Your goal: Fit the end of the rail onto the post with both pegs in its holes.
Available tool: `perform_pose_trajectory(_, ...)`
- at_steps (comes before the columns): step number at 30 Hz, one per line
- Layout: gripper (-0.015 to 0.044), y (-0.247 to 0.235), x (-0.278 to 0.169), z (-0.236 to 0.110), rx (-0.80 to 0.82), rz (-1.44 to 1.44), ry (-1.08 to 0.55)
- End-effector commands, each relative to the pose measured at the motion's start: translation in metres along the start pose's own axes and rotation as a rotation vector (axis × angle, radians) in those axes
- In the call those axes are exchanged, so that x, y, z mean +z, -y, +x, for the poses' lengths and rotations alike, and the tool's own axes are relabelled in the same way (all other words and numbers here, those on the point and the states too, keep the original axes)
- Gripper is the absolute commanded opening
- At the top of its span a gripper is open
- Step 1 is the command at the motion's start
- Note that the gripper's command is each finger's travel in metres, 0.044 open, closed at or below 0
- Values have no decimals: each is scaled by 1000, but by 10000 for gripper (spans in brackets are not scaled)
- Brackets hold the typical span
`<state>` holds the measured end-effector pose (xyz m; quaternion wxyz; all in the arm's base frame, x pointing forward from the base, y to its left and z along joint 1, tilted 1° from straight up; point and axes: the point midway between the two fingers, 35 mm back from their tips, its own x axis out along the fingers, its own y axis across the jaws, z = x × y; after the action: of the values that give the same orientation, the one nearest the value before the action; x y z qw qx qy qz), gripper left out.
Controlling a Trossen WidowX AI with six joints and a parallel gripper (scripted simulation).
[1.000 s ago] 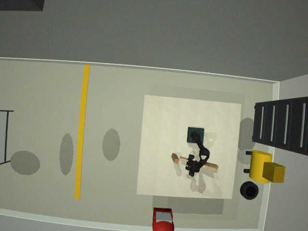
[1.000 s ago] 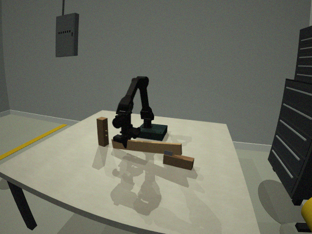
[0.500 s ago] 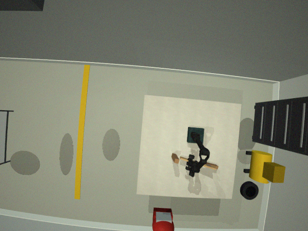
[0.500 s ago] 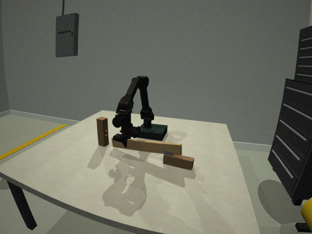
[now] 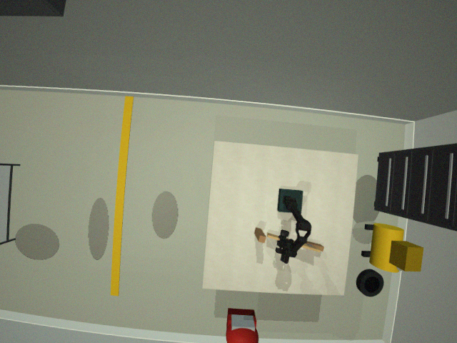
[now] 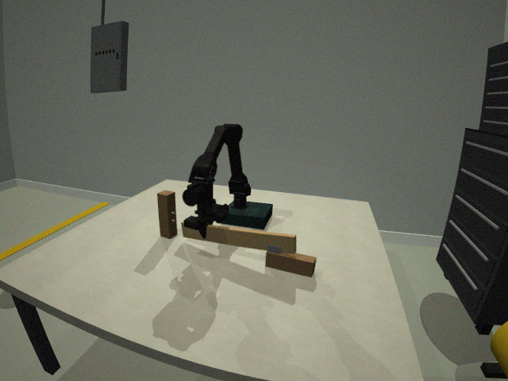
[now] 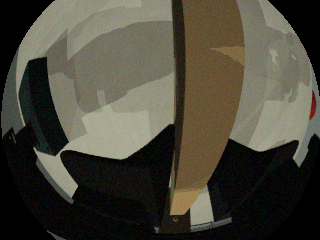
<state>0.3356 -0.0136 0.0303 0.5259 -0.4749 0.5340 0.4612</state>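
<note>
Now my gripper squeezes tight on rail, near low end beside post. Far end sits on block. Rail long, stiff, hard; probably tips, so hold firm.

Exterior view. The arm's base plate sits on the table, towards its rear. In front of it the bed rail lies lengthwise from left to right. The post stands upright just left of the rail's near end, apart from it, its two pegs facing the rail. The rail's far end, at right, rests on the footboard block, in the bracket. The gripper is clamped on the rail close to its near end. A drawer cabinet stands right of the table; a wall box hangs behind, upper left.
</note>
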Motion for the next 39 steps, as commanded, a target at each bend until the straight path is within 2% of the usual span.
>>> perform_pose_trajectory(1,0,4,1,-6,-13,-1,8)
perform_pose_trajectory(39,0,5,1,-25,-13,-1,8)
